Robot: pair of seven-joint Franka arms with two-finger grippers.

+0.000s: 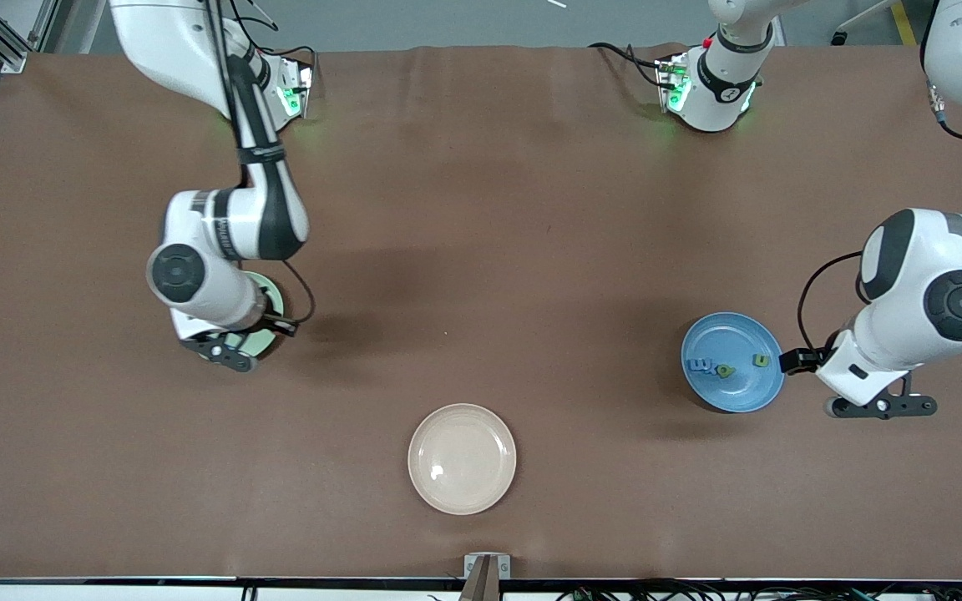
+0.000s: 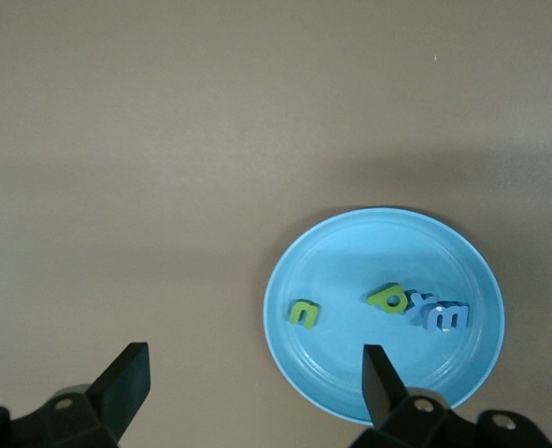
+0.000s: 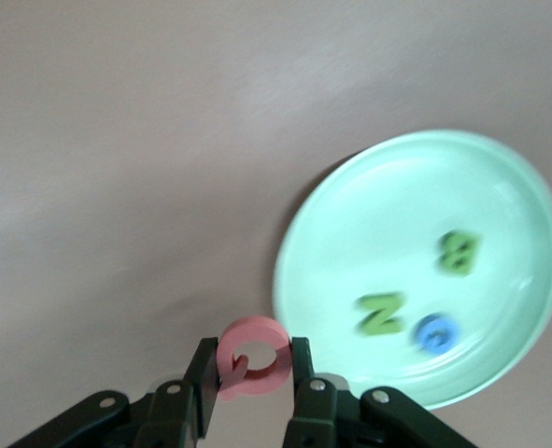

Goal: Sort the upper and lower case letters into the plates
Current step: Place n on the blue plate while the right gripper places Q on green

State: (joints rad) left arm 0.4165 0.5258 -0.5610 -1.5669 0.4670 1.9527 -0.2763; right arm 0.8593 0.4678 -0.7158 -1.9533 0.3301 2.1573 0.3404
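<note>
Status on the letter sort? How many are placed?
Done: four letters in the blue plate, three in the mint plate. In hand: right claw, by the mint plate's rim, shut on the pink letter. Left claw open over the blue plate's edge. Left: drop the pink one.

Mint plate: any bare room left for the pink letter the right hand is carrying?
Yes. The mint plate is bare over the upper-left part in the wrist view of the right hand, which holds the pink letter. It is crowded where the green letters and the blue letter lie.
</note>
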